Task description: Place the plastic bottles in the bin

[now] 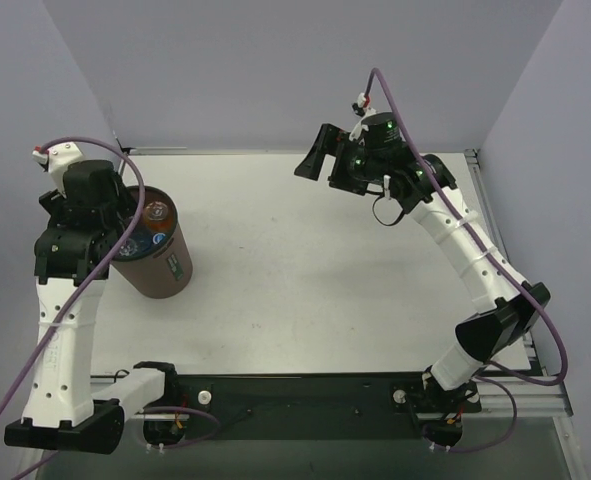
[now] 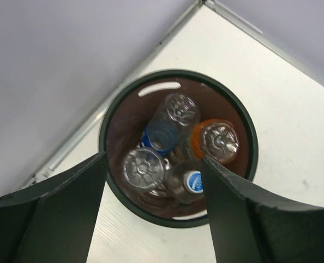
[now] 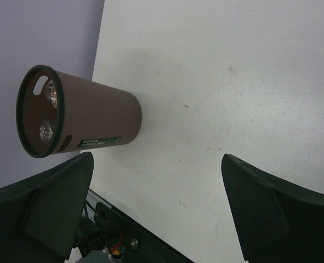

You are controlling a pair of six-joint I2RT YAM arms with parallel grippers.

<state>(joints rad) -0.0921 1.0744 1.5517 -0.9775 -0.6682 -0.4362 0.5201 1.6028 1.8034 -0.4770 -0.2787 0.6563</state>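
The brown bin [image 1: 163,262] with a black rim stands at the table's left. In the left wrist view its rim [image 2: 109,181] rings several bottles: an orange bottle [image 2: 215,140], a clear bottle with a blue label [image 2: 164,123], a plain clear bottle [image 2: 144,169] and one with a blue-and-white cap [image 2: 190,182]. My left gripper [image 2: 153,219] hovers above the bin, open and empty. My right gripper [image 1: 317,155] is raised over the far middle of the table, open and empty [image 3: 156,208]. The bin also shows in the right wrist view [image 3: 82,118], with a small label on its side.
The white table [image 1: 315,260] is bounded by a metal rail at the right and back. Purple walls stand close behind and to both sides. A black bar with the arm bases [image 1: 305,400] runs along the near edge.
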